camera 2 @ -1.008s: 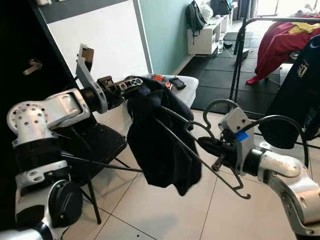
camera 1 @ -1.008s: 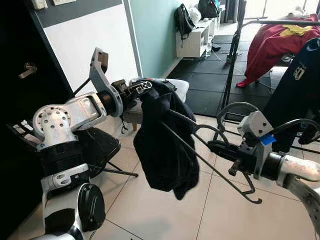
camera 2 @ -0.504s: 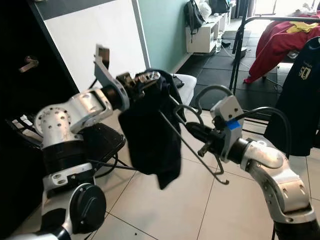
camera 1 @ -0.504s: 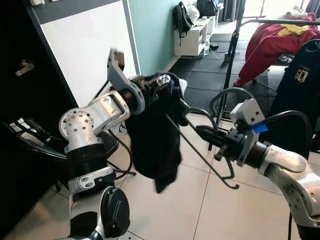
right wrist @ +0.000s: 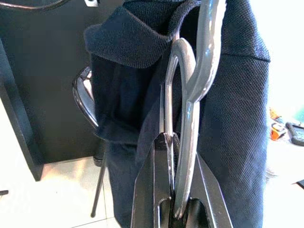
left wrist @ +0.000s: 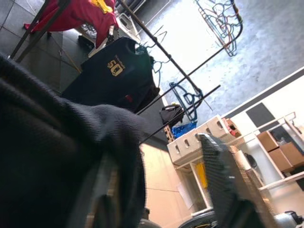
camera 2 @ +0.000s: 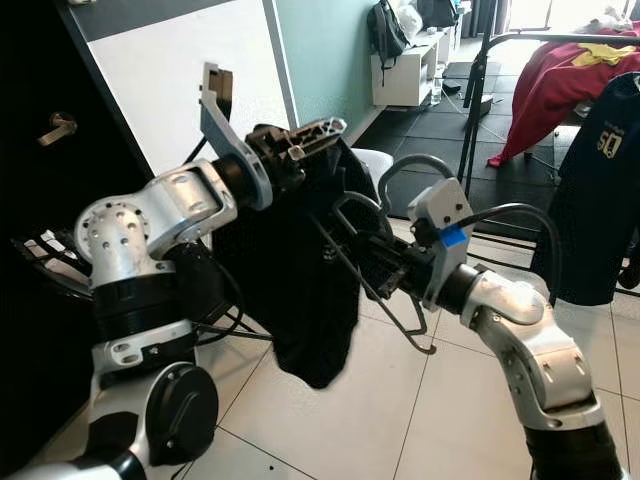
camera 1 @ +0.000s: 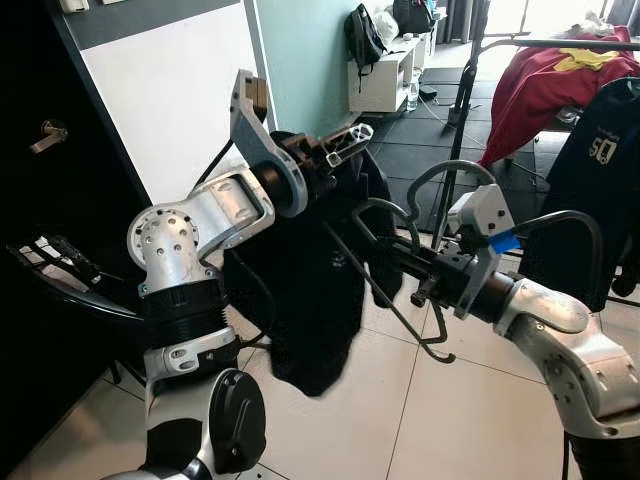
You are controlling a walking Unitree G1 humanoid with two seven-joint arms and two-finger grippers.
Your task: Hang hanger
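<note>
Up goes the shirt (camera 1: 310,290), lifted higher by the left gripper (camera 1: 340,150), open, with one finger against its cloth. Right gripper (camera 1: 400,262) has closed in, clamped on the hanger (camera 1: 385,290), which is held mid-air, pressed against the cloth.

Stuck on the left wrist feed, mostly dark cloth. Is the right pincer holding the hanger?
Observer: Yes, the right pincer is shut on the grey hanger, right against the dark shirt.
Operator: Where's my left pincer?
Observer: The left pincer is raised, open, with the shirt's cloth over one finger only.
Operator: Rack position?
Observer: The clothes rack stands behind the right arm, carrying a dark navy shirt.
</note>
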